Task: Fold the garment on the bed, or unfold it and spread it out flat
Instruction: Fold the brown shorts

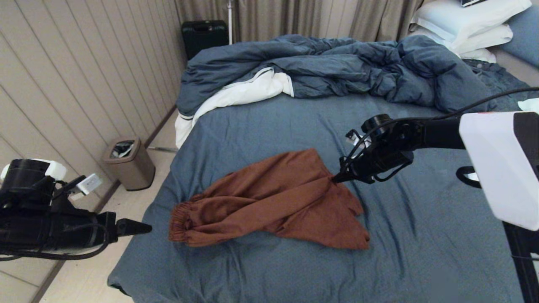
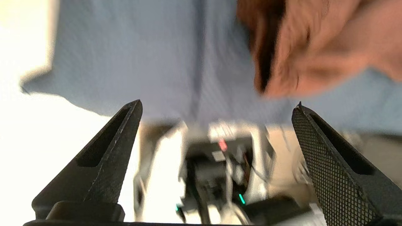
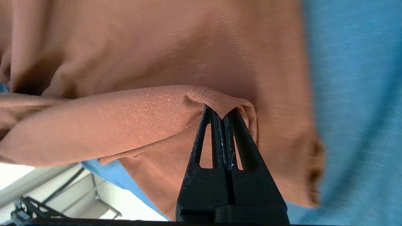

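Pinching a leg fold of the shorts (image 1: 269, 198), the right gripper (image 1: 335, 179) is clamped shut — left gripper (image 1: 145, 228) gapes empty off the bed (image 1: 421, 235) — garment rumpled, spreading barely begun.

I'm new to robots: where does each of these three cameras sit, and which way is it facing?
Head view: up on the robot's head, looking forward and down at the bed with the rust-brown shorts; both arms show, the left gripper off the bed's side.
Left wrist view: behind the left gripper's open fingers, facing the sheet and the shorts' edge.
Right wrist view: behind the right gripper, shut on a fold of the shorts.
All three share the shorts and the sheet.
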`<state>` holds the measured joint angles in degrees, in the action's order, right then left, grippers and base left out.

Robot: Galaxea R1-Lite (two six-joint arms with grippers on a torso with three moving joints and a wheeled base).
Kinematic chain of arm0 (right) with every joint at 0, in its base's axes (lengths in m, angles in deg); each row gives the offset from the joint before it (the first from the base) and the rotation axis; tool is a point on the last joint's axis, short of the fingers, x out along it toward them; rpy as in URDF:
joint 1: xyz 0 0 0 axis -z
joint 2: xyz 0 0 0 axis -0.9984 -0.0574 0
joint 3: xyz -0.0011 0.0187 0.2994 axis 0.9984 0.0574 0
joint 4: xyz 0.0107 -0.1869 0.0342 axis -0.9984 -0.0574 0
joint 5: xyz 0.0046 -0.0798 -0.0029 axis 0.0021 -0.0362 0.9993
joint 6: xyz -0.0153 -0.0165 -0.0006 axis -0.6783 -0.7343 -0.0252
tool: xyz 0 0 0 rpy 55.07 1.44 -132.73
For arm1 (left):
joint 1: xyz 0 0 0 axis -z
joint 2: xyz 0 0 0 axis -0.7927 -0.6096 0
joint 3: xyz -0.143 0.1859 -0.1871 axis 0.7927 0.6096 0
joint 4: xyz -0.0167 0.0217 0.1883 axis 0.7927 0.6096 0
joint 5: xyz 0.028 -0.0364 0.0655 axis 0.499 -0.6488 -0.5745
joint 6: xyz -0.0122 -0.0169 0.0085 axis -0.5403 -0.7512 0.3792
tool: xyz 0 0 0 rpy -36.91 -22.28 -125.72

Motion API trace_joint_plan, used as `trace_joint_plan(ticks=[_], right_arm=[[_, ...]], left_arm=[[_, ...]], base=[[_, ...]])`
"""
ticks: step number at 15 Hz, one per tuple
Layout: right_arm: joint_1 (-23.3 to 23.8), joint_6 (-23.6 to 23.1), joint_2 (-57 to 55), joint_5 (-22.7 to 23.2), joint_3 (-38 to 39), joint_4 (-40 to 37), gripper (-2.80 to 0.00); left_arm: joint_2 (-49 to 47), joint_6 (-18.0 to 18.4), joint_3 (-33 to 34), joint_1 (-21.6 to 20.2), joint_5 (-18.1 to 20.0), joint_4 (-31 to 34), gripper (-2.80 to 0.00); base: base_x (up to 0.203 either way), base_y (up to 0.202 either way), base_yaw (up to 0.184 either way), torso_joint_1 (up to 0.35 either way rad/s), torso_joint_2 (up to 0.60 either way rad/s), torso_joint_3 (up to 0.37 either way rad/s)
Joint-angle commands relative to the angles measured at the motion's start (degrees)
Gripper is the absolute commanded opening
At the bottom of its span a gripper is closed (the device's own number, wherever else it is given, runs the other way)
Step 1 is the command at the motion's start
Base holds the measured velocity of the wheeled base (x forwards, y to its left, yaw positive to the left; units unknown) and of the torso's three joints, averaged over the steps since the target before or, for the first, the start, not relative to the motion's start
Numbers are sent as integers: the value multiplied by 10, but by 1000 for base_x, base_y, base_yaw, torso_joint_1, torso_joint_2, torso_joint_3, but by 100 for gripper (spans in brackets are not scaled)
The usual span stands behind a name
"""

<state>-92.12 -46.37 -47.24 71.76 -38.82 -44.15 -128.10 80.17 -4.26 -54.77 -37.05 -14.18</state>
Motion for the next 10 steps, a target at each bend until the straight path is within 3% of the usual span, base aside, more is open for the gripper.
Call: trace_joint_plan(ticks=[1, 6, 10], right_arm=[[6, 1, 5, 1, 1, -5, -280], [8, 0, 3, 1, 0, -2, -280], [5, -3, 5, 2, 0, 0, -280]], left_arm=[[37, -31, -4, 45, 2, 40, 0], [15, -94, -51, 173, 4, 82, 0], [-64, -120, -117, 226, -2, 92, 0]], base=[[0, 0, 0, 0, 0, 0], [0, 0, 0, 0, 0, 0], [0, 0, 0, 0, 0, 0]])
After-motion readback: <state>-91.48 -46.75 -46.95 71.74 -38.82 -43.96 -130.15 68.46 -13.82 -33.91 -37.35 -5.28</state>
